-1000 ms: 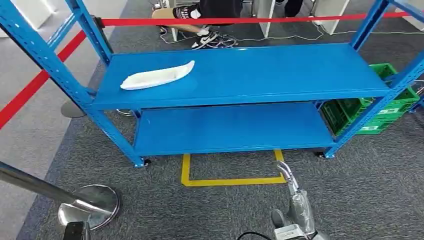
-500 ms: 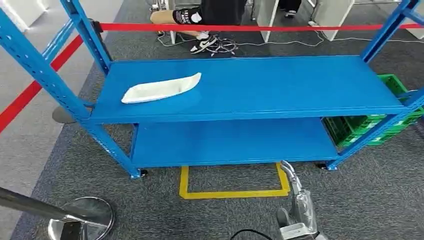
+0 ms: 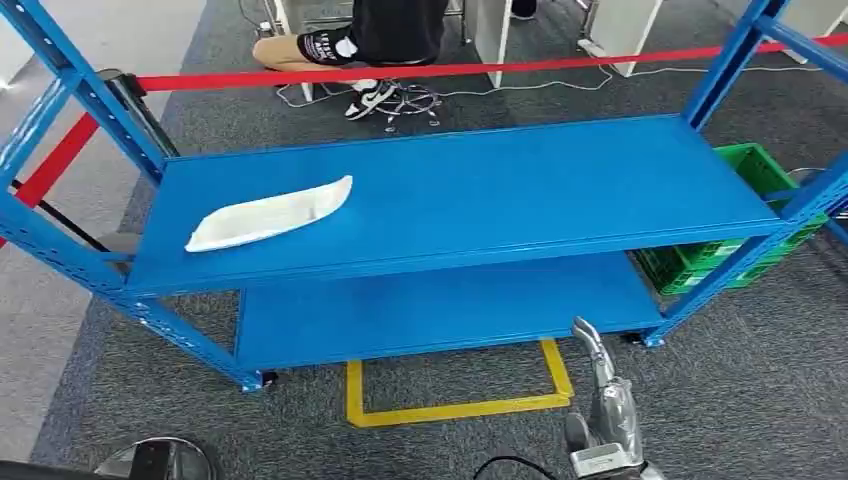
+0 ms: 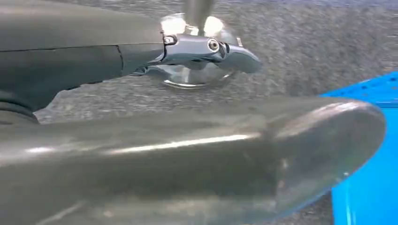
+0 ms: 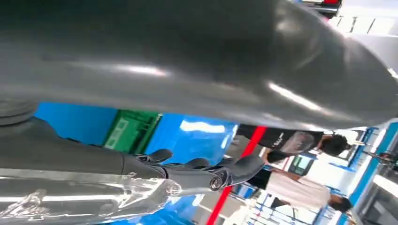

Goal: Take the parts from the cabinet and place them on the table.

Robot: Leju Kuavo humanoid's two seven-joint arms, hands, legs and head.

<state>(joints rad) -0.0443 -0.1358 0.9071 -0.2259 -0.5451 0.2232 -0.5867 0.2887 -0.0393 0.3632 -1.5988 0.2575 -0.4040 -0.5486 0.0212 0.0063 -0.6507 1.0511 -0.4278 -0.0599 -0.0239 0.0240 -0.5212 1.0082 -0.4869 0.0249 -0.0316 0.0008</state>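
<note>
1. My right wrist view is mostly blocked by the thick grey thumb; a crinkled clear plastic piece [image 5: 94, 199] lies against the right hand [image 5: 197, 171], and I cannot tell whether it is held.
2. My right hand [image 3: 600, 400] points forward, fingers straight.
3. The left hand [image 4: 206, 49] holds nothing, fingers extended.
4. The long white moulded part [image 3: 268, 213] lies on the blue metal cabinet's upper shelf [image 3: 520, 190], well ahead and left of my right hand.

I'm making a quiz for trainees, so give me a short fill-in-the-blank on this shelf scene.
1. The white part lies on the ____ shelf of the blue rack.
2. The crate beside the rack is ____ in colour.
3. The tape marking a square on the carpet is ____.
4. The barrier belt behind the rack is ____.

Missing words: upper; green; yellow; red
</note>
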